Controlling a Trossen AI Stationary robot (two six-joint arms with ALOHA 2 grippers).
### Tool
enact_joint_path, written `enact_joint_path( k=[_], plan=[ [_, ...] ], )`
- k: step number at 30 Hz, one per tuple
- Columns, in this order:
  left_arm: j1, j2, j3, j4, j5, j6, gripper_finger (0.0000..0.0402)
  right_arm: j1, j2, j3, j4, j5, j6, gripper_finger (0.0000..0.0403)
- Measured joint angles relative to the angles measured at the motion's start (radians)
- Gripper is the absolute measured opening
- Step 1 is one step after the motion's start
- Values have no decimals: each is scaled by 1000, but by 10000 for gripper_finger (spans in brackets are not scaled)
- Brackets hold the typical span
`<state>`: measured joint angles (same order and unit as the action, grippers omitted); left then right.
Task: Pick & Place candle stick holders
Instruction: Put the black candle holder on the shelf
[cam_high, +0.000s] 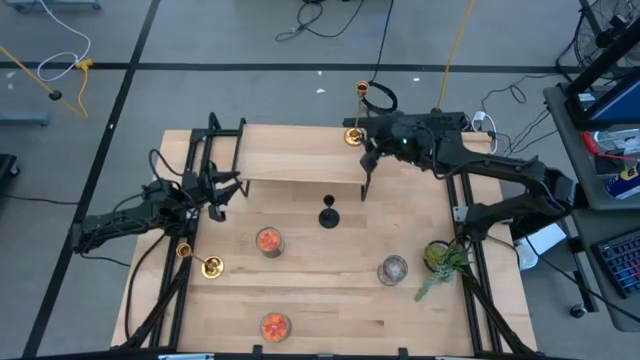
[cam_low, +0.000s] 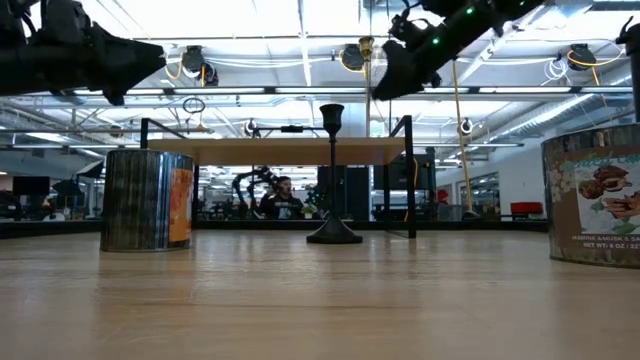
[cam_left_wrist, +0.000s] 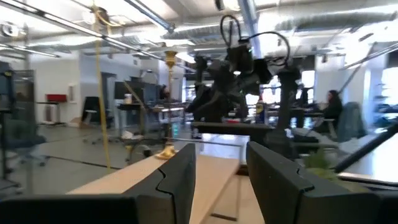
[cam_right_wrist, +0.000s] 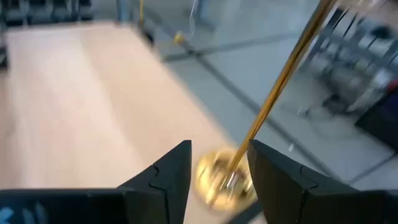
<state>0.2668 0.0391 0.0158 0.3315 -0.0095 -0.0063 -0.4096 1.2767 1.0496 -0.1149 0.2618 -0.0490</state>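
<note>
Near-edge jar (cam_high: 275, 325): stands closest to the near edge of the counter (cam_high: 330, 290), with orange contents seen from above.
Second orange-filled jar (cam_high: 268, 241): farther in, left of centre.
Clear jar (cam_high: 392, 269): right of centre, just left of the green plant (cam_high: 440, 262).
Black candle stick holder (cam_high: 328, 214): upright at mid-counter, free of both claws; in the low view (cam_low: 332, 170) it stands in front of the raised shelf (cam_high: 300, 180).
Gold candle stick holder, near left (cam_high: 197, 259): stands upright beside the counter's left edge.
Gold candle stick holder, far (cam_high: 355, 118): upright at the far edge of the counter — base on the wood, stem rising past the edge.
Right claw (cam_right_wrist: 217, 165): at the far edge beside that far gold holder; its fingers are parted on either side of the stem, well above the base, so it grips nothing.
Left claw (cam_left_wrist: 221, 171): held above the left side of the counter, near the shelf's left end; fingers parted and nothing between them.
Left wrist view: shows the far gold holder (cam_left_wrist: 168, 106) and the right arm (cam_left_wrist: 230, 81) across the counter.
</note>
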Motion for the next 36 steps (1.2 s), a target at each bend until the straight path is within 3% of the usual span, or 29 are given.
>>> enact_joint_path(
  k=[6, 11, 16, 19, 22, 29, 36],
  plan=[
    [0, 0, 2, 6, 150, 0, 150, 102, -49, 0, -162, 0, 113, 164],
    [0, 5, 54, 0, 162, 1, 150, 217, -62, 0, -181, -4, 116, 161],
    [0, 42, 185, -251, 163, -45, 150, 334, -57, -5, -172, -74, 117, 160],
    [0, 94, 266, -399, 100, -54, 150, 391, -42, -52, -110, -115, 132, 160],
    [0, 150, 324, -426, 33, -60, 150, 428, -27, -129, 8, -108, 173, 160],
    [0, 254, 456, -504, 99, 31, 150, 422, 24, -331, 396, -108, 191, 160],
    [0, 284, 543, -608, 91, 77, 150, 391, 150, -399, 625, -101, 220, 160]
  ],
)
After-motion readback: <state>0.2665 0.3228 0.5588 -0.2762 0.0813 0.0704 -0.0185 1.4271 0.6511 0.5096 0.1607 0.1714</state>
